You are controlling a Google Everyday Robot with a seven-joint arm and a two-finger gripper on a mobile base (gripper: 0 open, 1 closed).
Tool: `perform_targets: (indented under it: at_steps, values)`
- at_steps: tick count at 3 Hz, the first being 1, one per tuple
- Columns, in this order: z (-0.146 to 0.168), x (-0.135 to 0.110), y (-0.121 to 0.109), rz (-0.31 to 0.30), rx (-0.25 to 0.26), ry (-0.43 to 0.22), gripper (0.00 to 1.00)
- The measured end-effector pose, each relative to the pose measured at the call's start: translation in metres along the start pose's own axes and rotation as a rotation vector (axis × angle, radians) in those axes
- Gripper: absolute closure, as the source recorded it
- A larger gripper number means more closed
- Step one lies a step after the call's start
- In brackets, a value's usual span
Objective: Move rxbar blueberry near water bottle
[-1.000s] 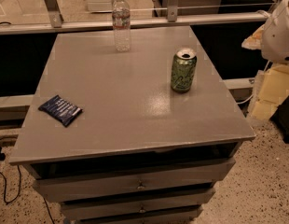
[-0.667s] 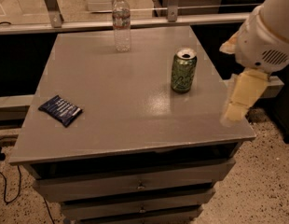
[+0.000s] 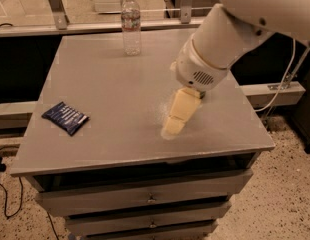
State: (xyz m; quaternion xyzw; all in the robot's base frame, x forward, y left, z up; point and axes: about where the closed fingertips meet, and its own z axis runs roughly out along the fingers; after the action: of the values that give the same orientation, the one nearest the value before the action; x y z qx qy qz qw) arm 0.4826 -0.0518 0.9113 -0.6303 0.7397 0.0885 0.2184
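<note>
Nearest the camera, the front of a grey cabinet shows stacked drawers (image 3: 150, 196) with small handles, standing on a speckled floor (image 3: 280, 204). A black cable (image 3: 4, 194) trails down at the lower left.

On the cabinet's flat grey top (image 3: 115, 79), the rxbar blueberry (image 3: 65, 117) lies flat near the front left corner, turned at an angle to the edges, dark blue with pale print. Nothing touches it.

To its right, well apart from the bar, the cream-coloured gripper (image 3: 172, 128) points down and to the left toward the front middle of the top. Its tip is very low, and I cannot tell whether it touches the surface. The gripper is wide open, and it holds nothing that I can see. The thick white arm (image 3: 220, 39) carrying it comes in from the upper right and covers part of the top's right side.

Further back, the water bottle (image 3: 131, 24) stands upright near the far edge, left of the arm, well apart from the bar and the gripper.
</note>
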Motion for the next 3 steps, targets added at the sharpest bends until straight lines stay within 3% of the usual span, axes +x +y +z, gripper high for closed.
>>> perform_targets:
  at_steps: [1,2,3]
  values:
    - [0.063,-0.060,-0.003,0.044,-0.030,-0.102,0.00]
    - [0.095,-0.108,-0.004,0.077,-0.030,-0.172,0.00]
    - [0.095,-0.108,-0.004,0.077,-0.030,-0.172,0.00]
